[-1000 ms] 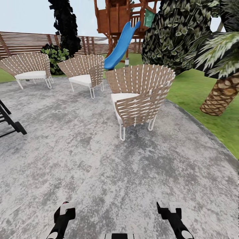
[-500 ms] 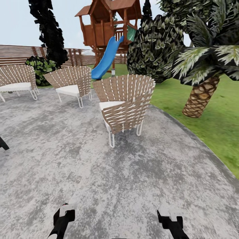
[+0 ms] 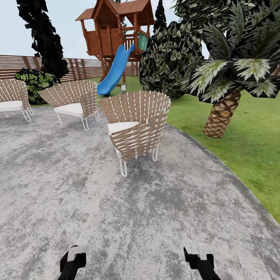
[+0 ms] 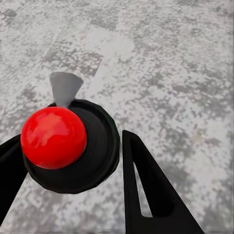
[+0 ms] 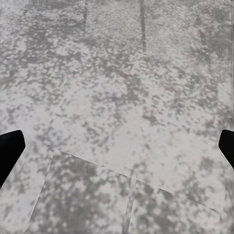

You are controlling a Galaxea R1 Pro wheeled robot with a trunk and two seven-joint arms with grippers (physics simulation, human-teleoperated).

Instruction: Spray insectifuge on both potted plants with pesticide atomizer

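Note:
The potted plants are out of view. Of the garden I see the round grey patio point(image 3: 155, 210) under me, the lawn point(image 3: 245, 136) to its right and the brown slatted fence point(image 3: 74, 66) at the back. My left gripper point(image 3: 73, 259) and right gripper point(image 3: 199, 258) hang low over the paving at the bottom of the head view. In the left wrist view the left gripper point(image 4: 70, 139) is closed around the pesticide atomizer: a red dome on a black disc point(image 4: 97, 151) shows between its fingers. The right gripper point(image 5: 122, 141) is open over bare paving with nothing in it.
A woven chair point(image 3: 136, 124) stands straight ahead, with a second chair point(image 3: 72, 103) and a third chair point(image 3: 11, 99) further left. A wooden playhouse with a blue slide point(image 3: 114, 70) rises behind. A scaly-trunked palm point(image 3: 219, 114) and a big bush point(image 3: 171, 58) stand on the lawn.
The whole view has shifted: chairs and playhouse slid left, the palm came further into the picture, and a black frame at the left edge dropped out. Both grippers sit slightly lower in the picture.

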